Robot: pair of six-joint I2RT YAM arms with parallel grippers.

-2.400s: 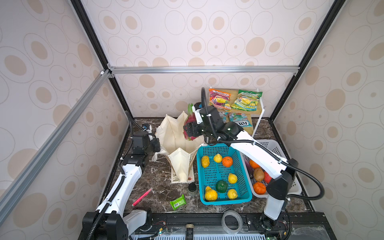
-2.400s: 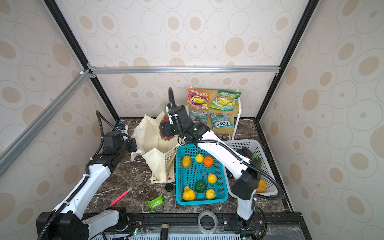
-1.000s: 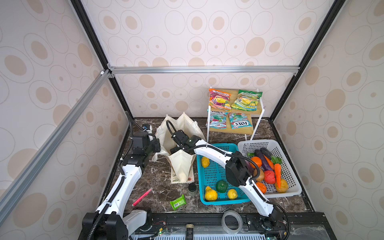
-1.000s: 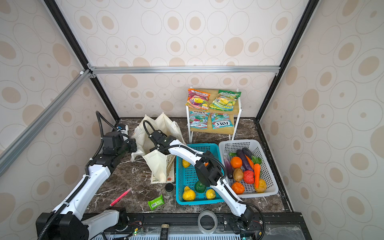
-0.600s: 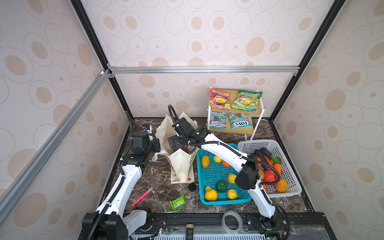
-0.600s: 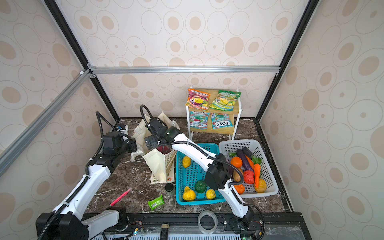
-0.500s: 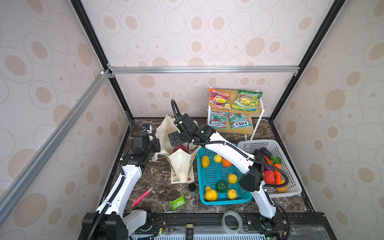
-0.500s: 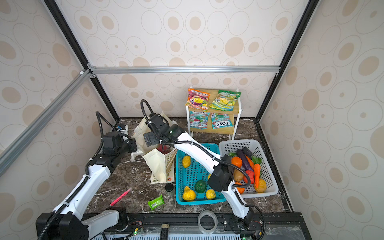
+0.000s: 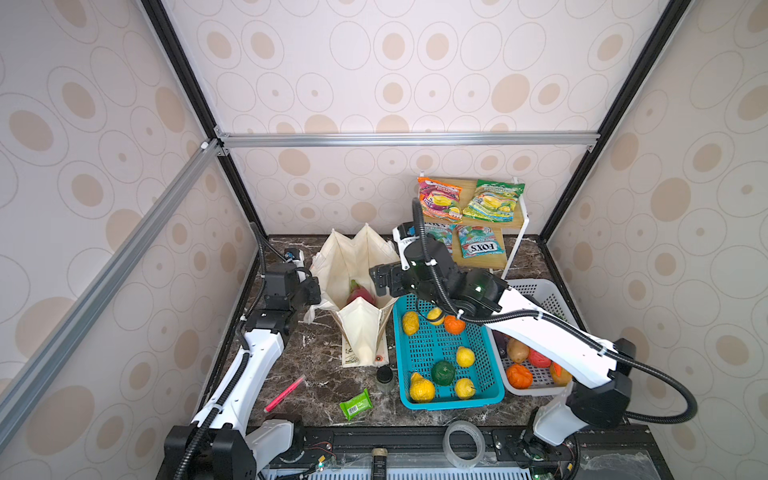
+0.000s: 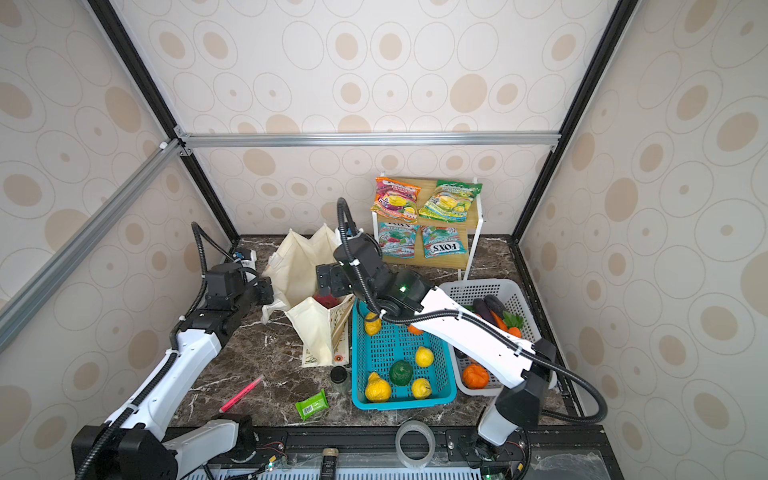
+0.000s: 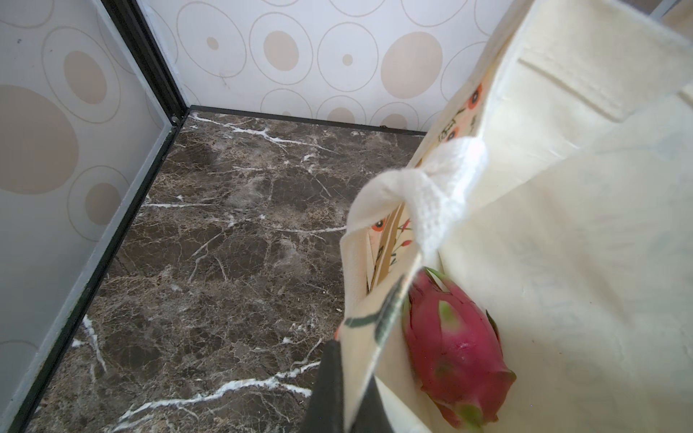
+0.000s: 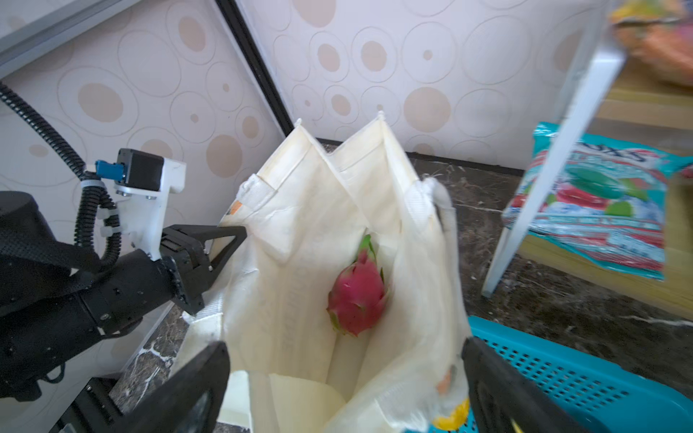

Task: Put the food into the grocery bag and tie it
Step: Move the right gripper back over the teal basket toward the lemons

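The cream grocery bag [image 9: 358, 266] stands open at the back left of the marble table. A pink dragon fruit [image 12: 356, 296] lies inside it, also seen in both top views [image 9: 360, 296] [image 10: 326, 300] and in the left wrist view [image 11: 453, 348]. My left gripper [image 11: 348, 406] is shut on the bag's left rim [image 9: 312, 291]. My right gripper [image 12: 345, 350] hangs open and empty just above the bag's right side [image 9: 380, 282]. More food lies in the blue basket [image 9: 451, 401]: yellow fruits, an orange, a dark green ball [image 9: 443, 372]. A potato [image 9: 516, 350] lies in the white basket.
Snack packets [image 9: 440, 199] lie on a wooden shelf rack [image 9: 513, 226] behind the white basket [image 9: 552, 297]. On the table in front lie a pink pen [image 9: 284, 392], a green packet [image 9: 355, 405] and a small dark jar [image 9: 384, 376]. A tape roll [image 9: 463, 440] rests at the front edge.
My right gripper brought the dragon fruit over, dipped into the bag, let it go and has risen back out to the right. The left arm has held still.
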